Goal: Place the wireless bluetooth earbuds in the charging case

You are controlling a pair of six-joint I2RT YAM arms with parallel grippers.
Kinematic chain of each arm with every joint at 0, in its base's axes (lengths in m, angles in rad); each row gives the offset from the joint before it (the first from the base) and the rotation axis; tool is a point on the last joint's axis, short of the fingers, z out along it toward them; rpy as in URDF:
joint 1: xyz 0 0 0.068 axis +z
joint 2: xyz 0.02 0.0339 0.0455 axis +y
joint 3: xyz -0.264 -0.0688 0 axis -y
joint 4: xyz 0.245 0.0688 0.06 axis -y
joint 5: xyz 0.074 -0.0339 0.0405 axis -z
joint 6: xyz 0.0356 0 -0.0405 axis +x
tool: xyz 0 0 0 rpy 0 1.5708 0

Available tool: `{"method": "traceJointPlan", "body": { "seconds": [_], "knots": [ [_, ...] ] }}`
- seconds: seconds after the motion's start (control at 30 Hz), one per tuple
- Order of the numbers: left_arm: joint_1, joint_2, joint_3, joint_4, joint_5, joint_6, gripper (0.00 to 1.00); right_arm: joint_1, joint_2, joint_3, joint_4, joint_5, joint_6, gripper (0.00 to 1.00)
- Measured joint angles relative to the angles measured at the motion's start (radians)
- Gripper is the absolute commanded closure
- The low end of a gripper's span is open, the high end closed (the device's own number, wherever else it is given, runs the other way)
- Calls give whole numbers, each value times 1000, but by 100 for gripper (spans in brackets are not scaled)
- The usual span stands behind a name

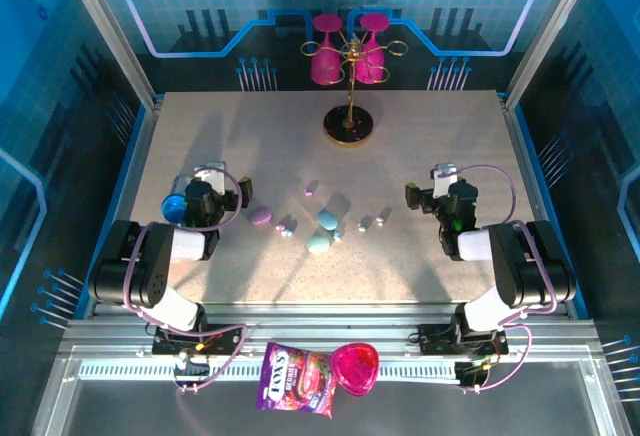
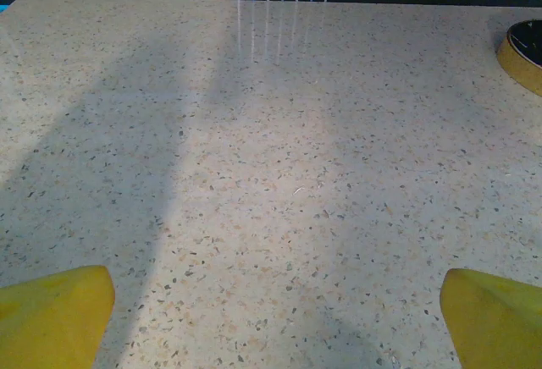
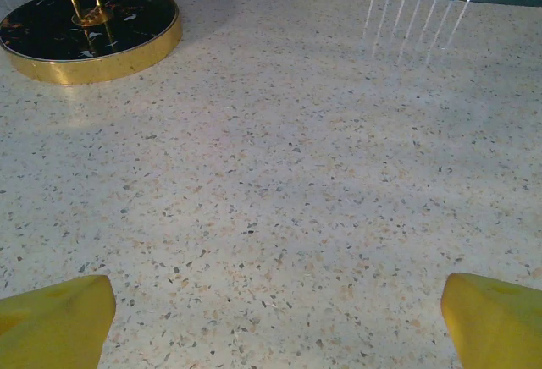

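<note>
Currently the left gripper [image 2: 271, 314] and right gripper [image 3: 271, 314] hang with fingers spread and empty over the speckled table [image 1: 250, 136], the earbuds [image 1: 311, 191] (tiny, lilac or pale) scattered between them beside pebble-shaped charging cases [image 1: 327, 220].

Overhead light falls unevenly on the tabletop [image 1: 250, 116], its surroundings dim blue. Ahead of the left fingers [image 2: 51, 314] broad soft shadows stretch toward the far edge, a paler band between them, with thin white streaks of glare beyond. Ahead of the right fingers [image 3: 495, 318] similar streaks lie to the far right, and the gold-rimmed stand base [image 3: 93, 60] gleams. Both pairs of fingers are blurred; the speckle is sharp.
</note>
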Motion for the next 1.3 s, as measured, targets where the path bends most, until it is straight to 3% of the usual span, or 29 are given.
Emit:
{"method": "traceJointPlan", "body": {
  "seconds": [1.1, 1.3],
  "knots": [
    [-1, -5, -3, 4, -1, 1, 1, 0, -4, 0, 0, 0, -1, 0],
    [-53, -153, -46, -32, -28, 26, 1, 17, -146, 0, -70, -3, -24, 0]
  ]
}}
